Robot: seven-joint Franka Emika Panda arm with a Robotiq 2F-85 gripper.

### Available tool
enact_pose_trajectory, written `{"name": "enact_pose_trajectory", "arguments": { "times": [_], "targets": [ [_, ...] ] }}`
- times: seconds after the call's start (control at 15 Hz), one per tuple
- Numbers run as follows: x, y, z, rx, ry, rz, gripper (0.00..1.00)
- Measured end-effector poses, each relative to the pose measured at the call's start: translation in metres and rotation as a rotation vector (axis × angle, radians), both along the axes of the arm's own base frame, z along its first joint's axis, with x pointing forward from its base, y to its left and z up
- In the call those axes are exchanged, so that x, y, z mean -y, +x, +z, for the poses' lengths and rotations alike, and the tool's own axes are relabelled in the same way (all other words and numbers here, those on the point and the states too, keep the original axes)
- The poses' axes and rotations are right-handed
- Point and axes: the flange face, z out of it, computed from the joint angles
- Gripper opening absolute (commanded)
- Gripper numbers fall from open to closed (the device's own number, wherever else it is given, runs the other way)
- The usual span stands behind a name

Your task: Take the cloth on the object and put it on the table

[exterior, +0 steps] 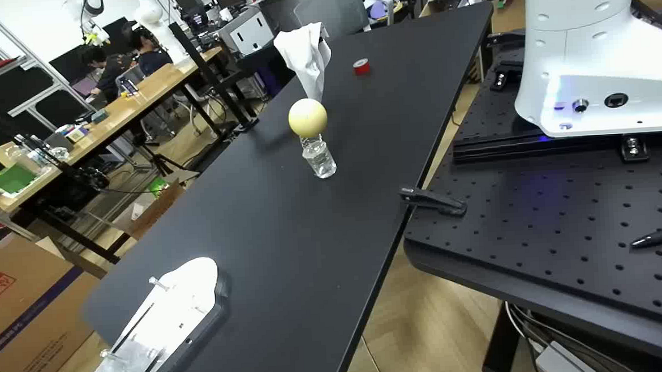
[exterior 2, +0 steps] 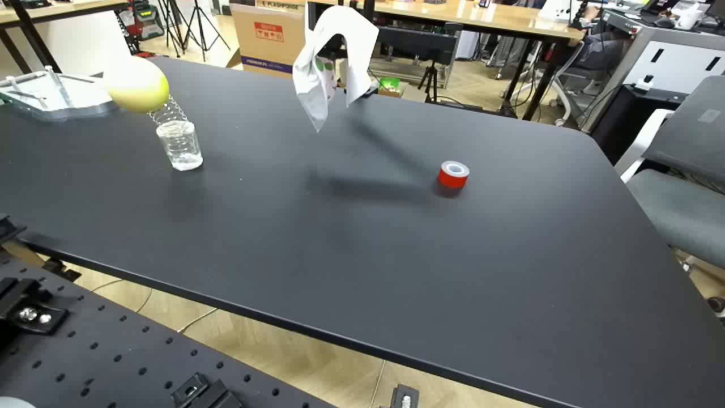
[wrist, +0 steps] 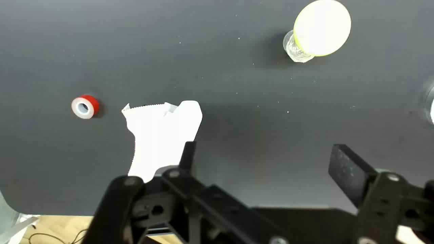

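Left of centre in the wrist view, the white cloth [wrist: 162,135] shows outside the gripper [wrist: 266,161], partly hidden by its left-hand parts. The fingers are spread wide. At upper centre of both exterior views, the cloth hangs above the table [exterior 2: 396,272]. Red tape [wrist: 84,106] sits at the wrist view's left; at upper right, a yellow ball [wrist: 322,28] tops a clear cup [exterior 2: 180,146].
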Motion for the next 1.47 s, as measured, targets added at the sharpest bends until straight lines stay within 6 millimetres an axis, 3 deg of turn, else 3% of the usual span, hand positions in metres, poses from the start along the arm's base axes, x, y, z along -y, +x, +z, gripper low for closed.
{"name": "enact_pose_trajectory", "arguments": {
  "times": [0.93, 1.2, 1.47],
  "targets": [
    [0.003, 0.007, 0.004, 0.064, -0.029, 0.002, 1.00],
    [0.032, 0.034, 0.008, 0.214, -0.109, -0.015, 1.00],
    [0.066, 0.061, -0.004, 0.251, -0.106, -0.053, 1.00]
  ]
}}
